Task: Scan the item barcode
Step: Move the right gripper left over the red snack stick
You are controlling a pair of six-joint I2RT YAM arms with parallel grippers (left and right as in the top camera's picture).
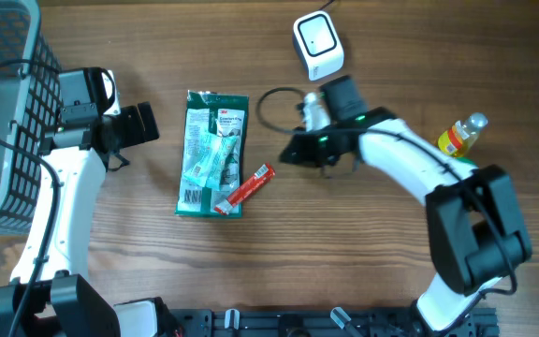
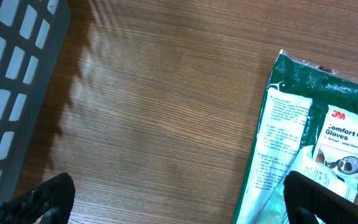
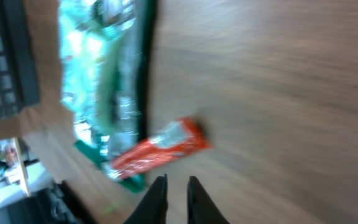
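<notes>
A green 3M gloves pack (image 1: pixel 213 154) lies flat mid-table, with a barcode at its near left corner. A red foil packet (image 1: pixel 248 187) leans on the pack's right edge. The white scanner (image 1: pixel 317 45) stands at the back. My right gripper (image 1: pixel 291 150) hovers just right of the red packet, empty. In the blurred right wrist view its fingers (image 3: pixel 176 182) stand nearly together, shut, pointing at the red packet (image 3: pixel 160 149) and the pack (image 3: pixel 104 81). My left gripper (image 1: pixel 143 126) is wide open left of the pack, with both fingers short of the pack's edge (image 2: pixel 309 137).
A grey mesh basket (image 1: pixel 7 112) fills the far left. A yellow bottle (image 1: pixel 462 137) lies at the right, behind the right arm. A black cable loop (image 1: pixel 274 108) lies between the scanner and the right gripper.
</notes>
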